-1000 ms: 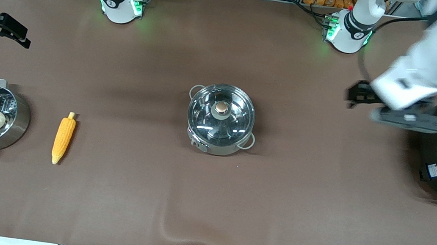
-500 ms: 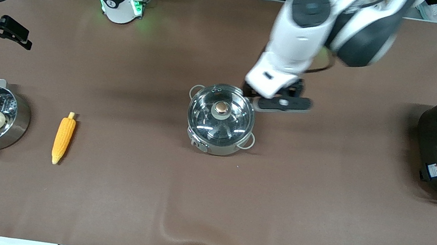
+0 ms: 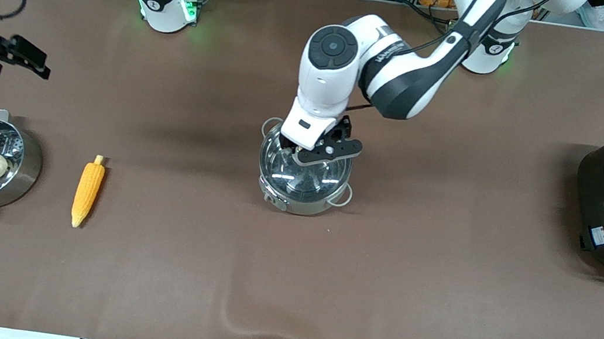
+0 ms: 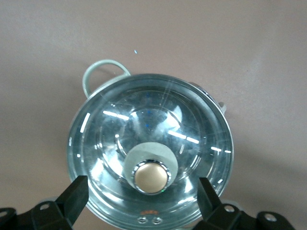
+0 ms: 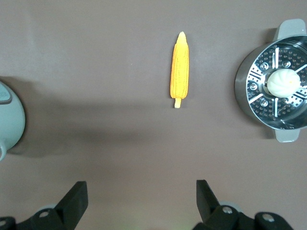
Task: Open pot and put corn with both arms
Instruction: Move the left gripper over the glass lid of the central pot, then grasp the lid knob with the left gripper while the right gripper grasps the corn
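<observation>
1. The left pincer [image 4: 144, 199], fingers apart, hangs over the pot [image 3: 303, 178] at frame centre, its knob [image 4: 151, 177] between the fingers.
2. The right pincer [image 5: 141, 199], fingers apart, waits at the upper left edge.
3. The corn [image 3: 87, 194] lies lower left on the worktop [image 3: 439, 283], long axis up-down, stem uppermost, well apart from both pincers.

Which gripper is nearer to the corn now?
Right. The right gripper is open, in the air toward the corn's end of the table; the left gripper is open over the pot.

pot [image 3: 298, 195]: smooth pale mint-green body, clear glossy glass lid
knob [image 4: 151, 177]: smooth coppery metal
corn [image 3: 87, 192]: bumpy, matt yellow-orange
table [image 3: 410, 279]: matt brown covering, slightly wrinkled at lower centre
</observation>
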`<state>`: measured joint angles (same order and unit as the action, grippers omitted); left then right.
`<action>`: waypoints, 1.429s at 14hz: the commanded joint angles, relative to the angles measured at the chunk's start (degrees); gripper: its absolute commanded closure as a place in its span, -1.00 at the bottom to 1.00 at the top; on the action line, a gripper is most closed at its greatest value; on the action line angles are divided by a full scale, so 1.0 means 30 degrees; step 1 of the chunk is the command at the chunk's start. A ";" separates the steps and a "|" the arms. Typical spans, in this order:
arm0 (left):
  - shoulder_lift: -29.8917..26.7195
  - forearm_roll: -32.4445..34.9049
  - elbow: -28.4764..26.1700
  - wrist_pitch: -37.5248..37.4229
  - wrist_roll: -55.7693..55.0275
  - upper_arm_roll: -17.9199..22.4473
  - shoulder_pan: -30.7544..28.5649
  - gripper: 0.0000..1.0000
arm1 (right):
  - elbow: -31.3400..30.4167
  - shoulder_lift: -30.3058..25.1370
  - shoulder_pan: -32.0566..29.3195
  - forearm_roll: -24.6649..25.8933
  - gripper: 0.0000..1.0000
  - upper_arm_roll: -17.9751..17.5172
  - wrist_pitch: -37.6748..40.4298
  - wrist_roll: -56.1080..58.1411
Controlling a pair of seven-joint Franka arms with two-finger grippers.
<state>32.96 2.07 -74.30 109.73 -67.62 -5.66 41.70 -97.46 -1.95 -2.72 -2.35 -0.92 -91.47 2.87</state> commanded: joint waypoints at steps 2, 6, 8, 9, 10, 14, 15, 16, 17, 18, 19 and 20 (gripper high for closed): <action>0.0787 0.0131 0.0626 0.0133 -0.0633 0.1093 0.0984 -1.00 | -0.2053 0.1227 0.0054 0.0226 -1.00 -0.0073 -0.2989 -0.0017; 0.1490 0.0131 0.0626 0.0425 -0.0633 0.1913 0.1920 -1.00 | -0.1879 0.4832 -0.0529 0.0227 -1.00 -0.0073 -0.5480 0.0185; 0.1580 0.0131 0.0597 0.0426 -0.0633 0.1915 0.2038 -1.00 | -0.1966 0.6355 -0.0647 0.0227 -1.00 -0.0073 -0.7380 0.0768; 0.1580 0.0131 0.0539 0.0426 -0.0633 0.1915 0.2039 -0.95 | -0.1937 0.7203 -0.0996 0.0256 -1.00 -0.0073 -0.8346 0.1178; 0.1609 0.0131 0.0509 0.0426 -0.0633 0.1915 0.2068 -0.92 | -0.1850 0.7995 -0.1231 0.0314 -1.00 -0.0073 -0.9458 0.1733; 0.1872 0.0131 0.0509 0.0426 -0.0575 0.1915 0.2068 -0.75 | -0.1820 1.1276 -0.1994 0.0373 -1.00 -0.0073 -1.4205 0.3904; 0.1902 0.0131 0.0480 0.0426 -0.0575 0.1915 0.2068 -0.67 | -0.1791 1.1980 -0.2082 0.0373 -1.00 -0.0073 -1.4969 0.3935; 0.1902 0.0160 0.0480 0.0397 -0.0546 0.1886 0.2068 -0.56 | -0.1675 1.2567 -0.2054 0.0402 -1.00 -0.0073 -1.5267 0.3936; 0.1902 0.0131 0.0480 0.0338 -0.0516 0.1885 0.2068 -0.40 | -0.1296 1.2921 -0.1967 0.0374 -1.00 -0.0073 -1.5241 0.3907; 0.1902 0.0131 0.0480 0.0280 -0.0516 0.1856 0.2068 -0.20 | -0.1119 1.3128 -0.1879 0.0373 -1.00 -0.0073 -1.5183 0.3819; 0.1902 0.0131 0.0480 0.0250 -0.0487 0.1856 0.2068 -0.08 | -0.1117 1.3159 -0.1849 0.0344 -1.00 -0.0073 -1.5182 0.3732; 0.1902 0.0131 0.0480 0.0221 -0.0487 0.1856 0.2039 0.09 | -0.1117 1.3246 -0.1849 0.0344 -1.00 -0.0073 -1.5182 0.3702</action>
<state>37.96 2.07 -74.13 110.95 -68.57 -0.73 47.17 -102.62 37.20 -8.03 -1.97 -0.65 -137.91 14.17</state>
